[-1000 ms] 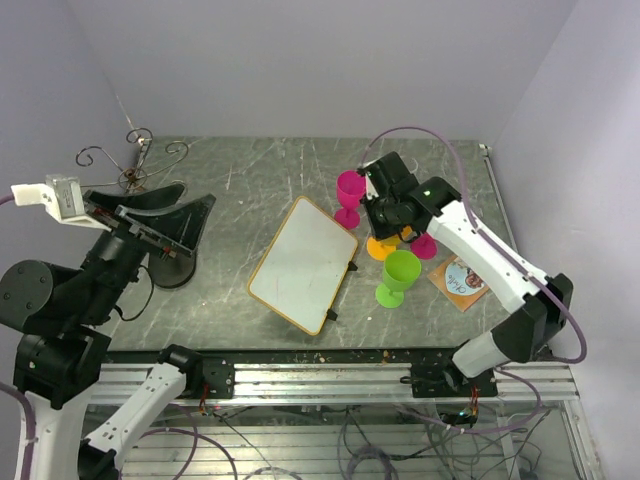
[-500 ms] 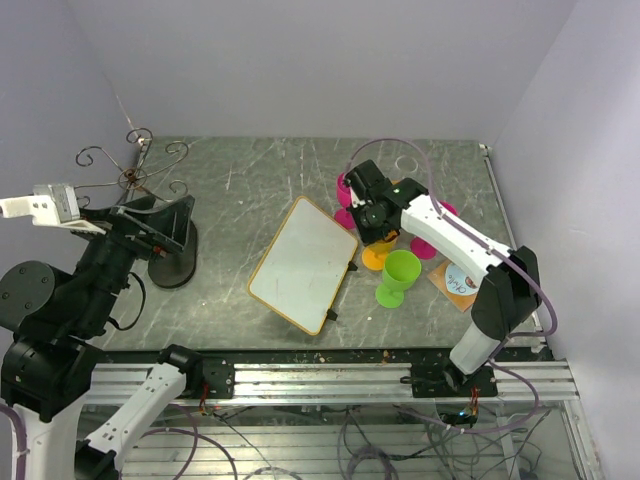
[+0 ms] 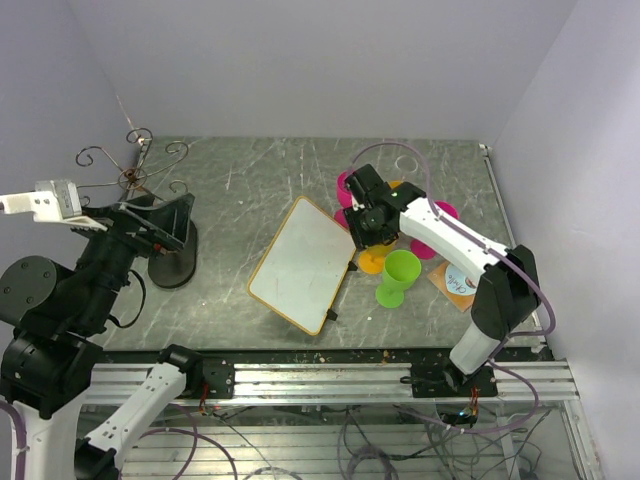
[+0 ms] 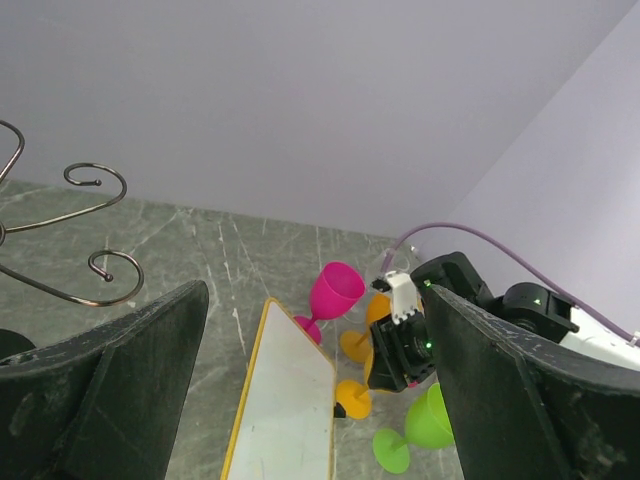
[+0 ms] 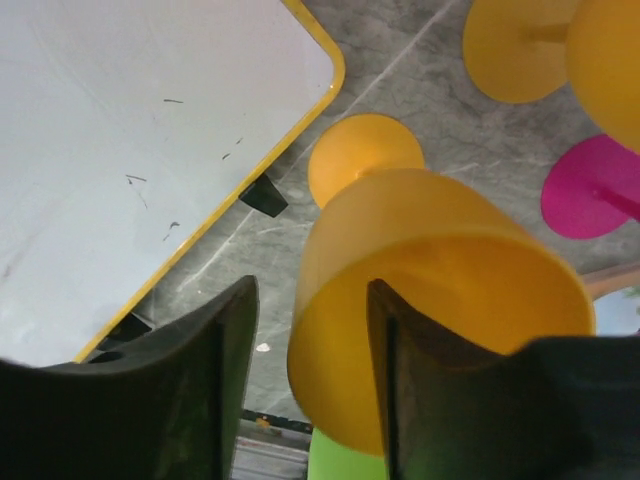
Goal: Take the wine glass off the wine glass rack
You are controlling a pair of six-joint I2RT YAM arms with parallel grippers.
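From above, my right gripper sits low over the opaque orange plastic wine glass. The glass stands just right of the yellow-framed white board, between a pink plastic glass and a green plastic glass. I judge I am down here to stand it on the scratched grey table, well apart from the thin wire wine glass rack with scrolled arms at the far left. The arms I can see carry no glass. My left gripper hangs beside the rack, spread wide and holding nothing.

The left wrist view shows bare wire curls on the left. The orange foot rests beyond the board, under my right gripper.

In my right wrist view the fingers stand parted. Table shows between one finger and the bowl's wall, while the other lies across its mouth, so I read the pinch as let go. The glass is smooth, with a wide bowl and a round flat foot on the table.
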